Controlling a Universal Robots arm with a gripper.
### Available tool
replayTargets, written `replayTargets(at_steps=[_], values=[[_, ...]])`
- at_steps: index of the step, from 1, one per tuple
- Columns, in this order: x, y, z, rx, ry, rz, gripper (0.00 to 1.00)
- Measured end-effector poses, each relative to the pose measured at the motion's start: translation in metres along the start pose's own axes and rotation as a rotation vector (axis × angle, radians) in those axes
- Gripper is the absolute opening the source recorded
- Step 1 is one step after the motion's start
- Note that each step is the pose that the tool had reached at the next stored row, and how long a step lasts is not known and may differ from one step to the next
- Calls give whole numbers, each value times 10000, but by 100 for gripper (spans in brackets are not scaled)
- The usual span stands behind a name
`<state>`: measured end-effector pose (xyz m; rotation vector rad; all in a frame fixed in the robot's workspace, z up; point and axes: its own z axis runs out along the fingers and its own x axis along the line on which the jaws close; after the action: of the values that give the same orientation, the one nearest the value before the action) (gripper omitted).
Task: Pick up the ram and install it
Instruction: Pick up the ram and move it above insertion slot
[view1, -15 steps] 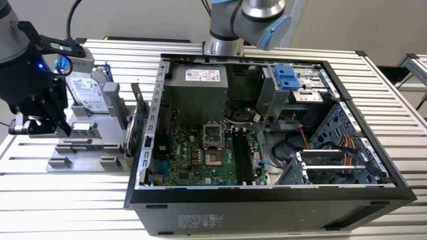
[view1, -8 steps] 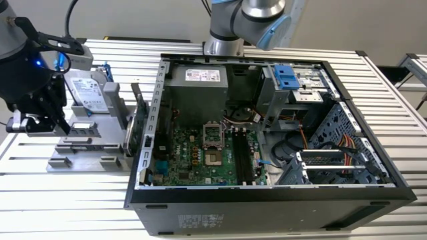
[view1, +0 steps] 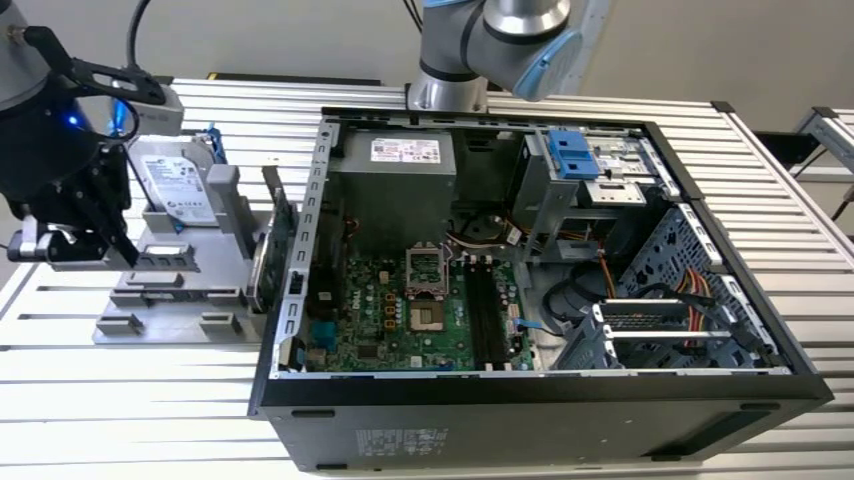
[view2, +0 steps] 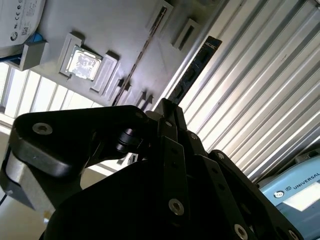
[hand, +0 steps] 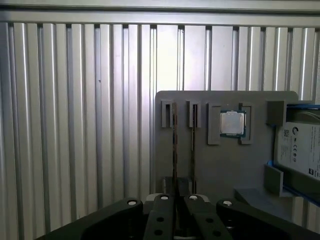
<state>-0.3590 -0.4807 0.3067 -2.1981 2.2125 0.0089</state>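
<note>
A long, dark, narrow ram (view2: 197, 67) sticks straight out from the fingertips of my gripper (view2: 167, 105), which is shut on its near end. In the exterior view the gripper (view1: 120, 252) hangs at the exterior view's left, raised above the grey holder plate (view1: 174, 310) and well away from the open computer case (view1: 534, 385). The motherboard (view1: 387, 310) lies exposed inside the case, with its long dark memory slots (view1: 481, 310) beside the processor socket. In the first wrist view the gripper (hand: 178, 200) points down at the plate, where two thin edge-on strips run toward it.
On the holder plate are a hard drive (view1: 180, 180), a processor chip (hand: 232, 123) and another thin strip (view2: 145, 50) in its slot. A green expansion card (view1: 274, 250) stands upright between plate and case. The ribbed metal table (view1: 134, 400) surrounds everything; the arm's base (view1: 447, 90) stands behind the case.
</note>
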Motion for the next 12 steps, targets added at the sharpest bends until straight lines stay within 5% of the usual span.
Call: replayTargets(at_steps=[12], values=[[-1, 3, -75, 1, -1, -1, 0]])
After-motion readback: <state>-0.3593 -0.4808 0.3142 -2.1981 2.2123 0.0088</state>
